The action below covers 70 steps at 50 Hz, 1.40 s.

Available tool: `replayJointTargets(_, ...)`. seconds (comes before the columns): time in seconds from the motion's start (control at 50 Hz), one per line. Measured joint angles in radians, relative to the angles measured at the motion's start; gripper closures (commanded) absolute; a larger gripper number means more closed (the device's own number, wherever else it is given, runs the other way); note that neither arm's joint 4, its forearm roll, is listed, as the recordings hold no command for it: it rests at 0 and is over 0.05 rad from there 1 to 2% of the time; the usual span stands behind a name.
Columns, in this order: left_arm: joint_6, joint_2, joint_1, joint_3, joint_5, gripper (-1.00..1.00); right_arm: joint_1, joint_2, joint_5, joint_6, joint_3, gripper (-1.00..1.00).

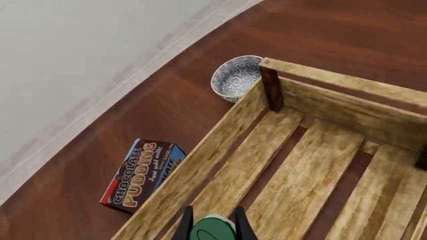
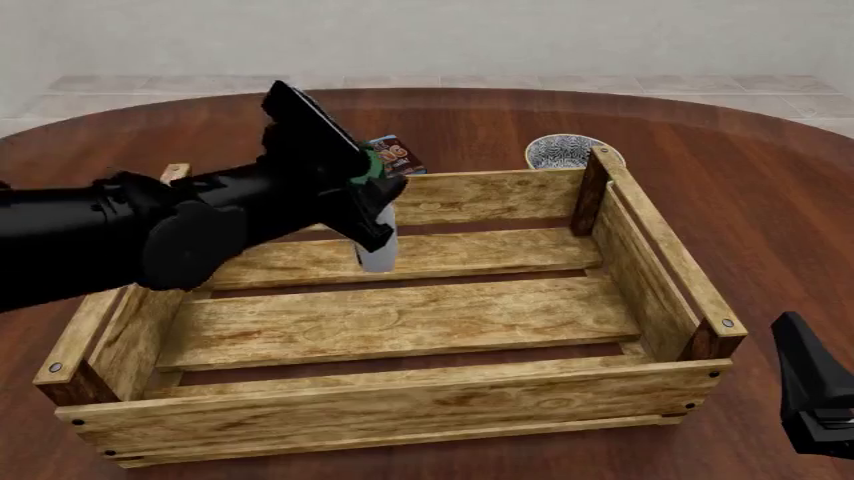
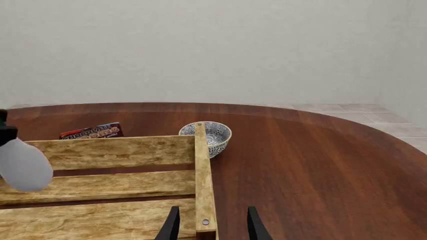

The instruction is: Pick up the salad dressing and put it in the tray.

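The left gripper [image 2: 363, 190] is squeezing the salad dressing [image 2: 378, 245] by its green cap, one finger on each side. It is holding the little bottle up over the back part of the tray [image 2: 400, 400], inside the walls, with its pale bottom pointing down at the slats. I cannot tell if the bottle is touching the slats. The right gripper [image 3: 210, 224] is sitting low by the near right corner of the tray with its fingers apart and nothing between them. A chocolate pudding box [image 1: 142, 174] is lying on the table [image 2: 774, 200] just behind the tray, and a patterned bowl [image 2: 561, 152] is sitting beside the far right corner post
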Motion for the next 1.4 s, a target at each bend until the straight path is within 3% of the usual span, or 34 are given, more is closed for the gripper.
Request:
replayJointTargets(0.7, -0.014, 0.299, -0.033, -0.018, -0.133, 1.00, 0.000, 0.000, 0.000, 0.000, 0.000, -1.00)
replayJointTargets(1.26, -0.033, 0.383, -0.033, -0.102, -0.176, 1.00, 0.000, 0.000, 0.000, 0.000, 0.000, -1.00)
replayJointTargets(1.28, -0.034, 0.383, -0.032, -0.103, -0.176, -1.00, 0.000, 0.000, 0.000, 0.000, 0.000, -1.00)
replayJointTargets(1.4, -0.029, 0.406, -0.025, -0.083, -0.169, -1.00, 0.000, 0.000, 0.000, 0.000, 0.000, -1.00)
